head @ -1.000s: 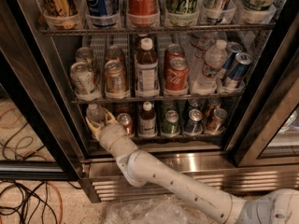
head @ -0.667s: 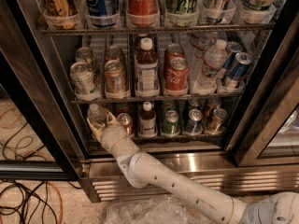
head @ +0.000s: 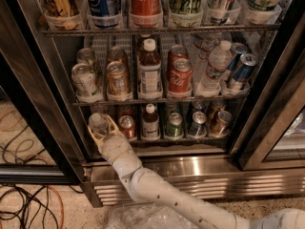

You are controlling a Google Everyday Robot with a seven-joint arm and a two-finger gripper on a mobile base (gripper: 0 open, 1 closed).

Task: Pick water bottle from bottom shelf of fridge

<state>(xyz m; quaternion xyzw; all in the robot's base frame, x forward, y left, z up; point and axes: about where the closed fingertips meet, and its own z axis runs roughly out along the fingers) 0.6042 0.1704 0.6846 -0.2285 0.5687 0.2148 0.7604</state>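
**Gripper clasps water bottle at left end of bottom shelf**

The gripper (head: 101, 131) reaches into the fridge (head: 190, 168), its fingers (head: 113, 128) closed around the lower part of the water bottle (head: 97, 121). The bottle stands upright at the left end of the bottom shelf (head: 162, 140), just beside a can (head: 127, 125).

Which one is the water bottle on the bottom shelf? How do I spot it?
In the fridge, find the bottom shelf, the lowest rack. At its far left end stands the water bottle, with the gripper right at it. It is small and see-through with a white cap; its neighbours are cans and a dark bottle.
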